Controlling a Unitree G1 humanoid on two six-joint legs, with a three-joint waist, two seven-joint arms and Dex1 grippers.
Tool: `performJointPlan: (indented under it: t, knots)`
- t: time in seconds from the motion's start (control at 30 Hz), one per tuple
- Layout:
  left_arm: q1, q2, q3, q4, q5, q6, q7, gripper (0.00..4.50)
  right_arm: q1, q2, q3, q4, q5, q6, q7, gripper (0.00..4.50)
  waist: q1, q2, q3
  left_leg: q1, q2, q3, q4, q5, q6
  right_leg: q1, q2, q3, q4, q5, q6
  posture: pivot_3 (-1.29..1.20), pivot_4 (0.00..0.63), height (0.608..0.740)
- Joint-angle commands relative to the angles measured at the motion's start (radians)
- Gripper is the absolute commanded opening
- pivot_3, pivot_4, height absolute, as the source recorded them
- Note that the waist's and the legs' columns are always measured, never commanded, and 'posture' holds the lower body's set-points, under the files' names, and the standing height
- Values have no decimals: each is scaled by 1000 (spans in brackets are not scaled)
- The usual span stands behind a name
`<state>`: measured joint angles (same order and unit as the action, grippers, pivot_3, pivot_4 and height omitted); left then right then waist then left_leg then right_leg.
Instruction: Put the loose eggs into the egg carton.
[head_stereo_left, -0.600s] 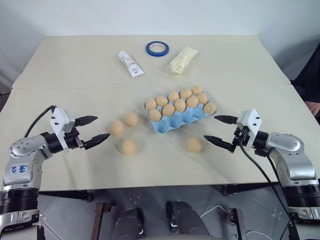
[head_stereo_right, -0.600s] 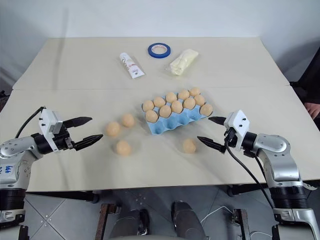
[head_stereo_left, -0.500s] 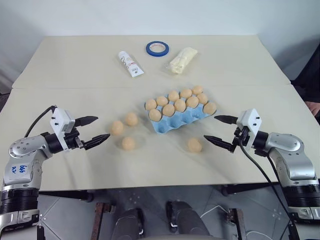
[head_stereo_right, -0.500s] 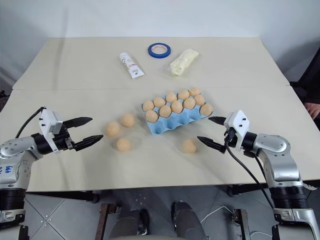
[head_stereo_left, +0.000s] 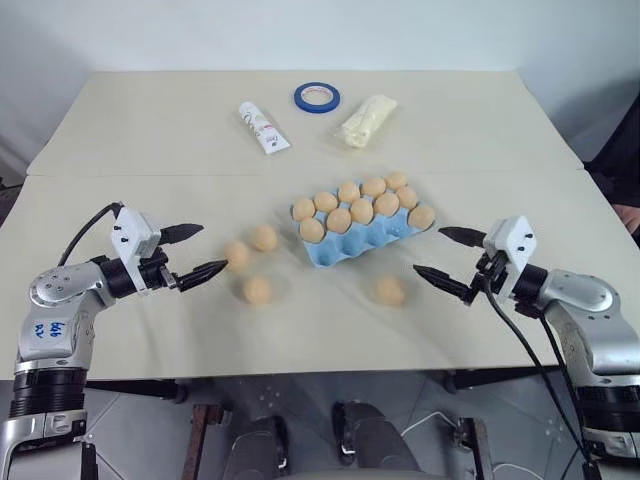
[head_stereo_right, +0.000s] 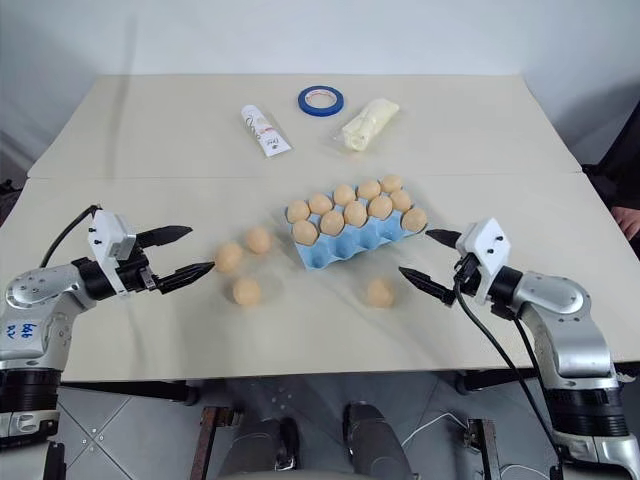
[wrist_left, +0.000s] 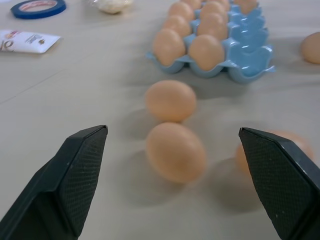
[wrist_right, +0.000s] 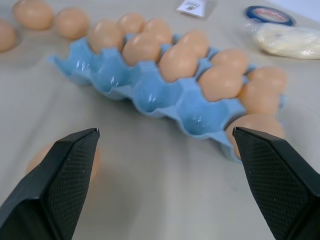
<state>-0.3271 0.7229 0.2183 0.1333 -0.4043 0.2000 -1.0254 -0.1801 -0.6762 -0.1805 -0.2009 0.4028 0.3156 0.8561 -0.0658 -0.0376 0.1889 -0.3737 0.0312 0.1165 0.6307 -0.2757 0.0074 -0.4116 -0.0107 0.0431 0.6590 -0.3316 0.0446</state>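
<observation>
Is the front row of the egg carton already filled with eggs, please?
No, the front row of cups in the egg carton is bare blue except for one egg at the right end, with the other eggs in the rows behind.

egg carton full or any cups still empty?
Partly full. The egg carton holds ten eggs in its two far rows; the near row of cups is empty except for one egg. Four loose eggs lie on the table.

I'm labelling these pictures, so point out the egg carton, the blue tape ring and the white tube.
egg carton (head_stereo_left: 345, 250): left eye view, on the empty blue front cups.
blue tape ring (head_stereo_left: 317, 97): left eye view, on the ring's near rim.
white tube (head_stereo_left: 263, 128): left eye view, on the middle of its body.
</observation>
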Motion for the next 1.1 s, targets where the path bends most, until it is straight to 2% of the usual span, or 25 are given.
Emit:
performJointPlan:
  t: [0.03,0.17,0.33,0.57,0.9,1.0,1.1]
  knots:
    - [-12,7,-23,-74,-40,10,-58,4483,75,18,-48,-188,45,108,-107,4500,5,0,0,0,0,0,0,0,0,0,0,0,0,0,0,0,150,740]
    - [-17,0,-52,-95,-60,17,-114,4483,139,79,-41,-323,60,227,-250,4500,7,0,0,0,0,0,0,0,-1,0,0,0,0,0,0,0,150,740]
    - [-16,-5,-106,-103,-52,32,-151,4483,161,129,27,-377,50,304,-320,4500,7,0,0,0,0,0,1,1,1,0,0,0,1,0,-1,0,150,740]
    - [-24,-36,-154,-87,-23,-3,-153,4483,107,150,145,-320,12,349,-342,4500,7,0,0,0,0,0,0,1,1,0,0,0,0,0,-1,0,150,740]
    - [-10,-50,-152,-122,-34,15,-130,4483,32,138,231,-201,-41,400,-331,4500,9,0,0,-1,0,0,0,1,1,0,0,0,0,0,-1,0,150,740]
    - [-2,-45,-143,-124,-38,24,-124,4500,32,150,216,-209,-47,369,-339,3834,9,0,0,-1,0,-1,1,1,1,0,0,0,0,0,-1,0,150,740]
    - [10,-39,-137,-130,-41,28,-127,4500,39,147,213,-220,-44,364,-334,2801,8,0,0,-1,0,-1,1,1,1,0,0,0,0,0,-1,0,150,740]
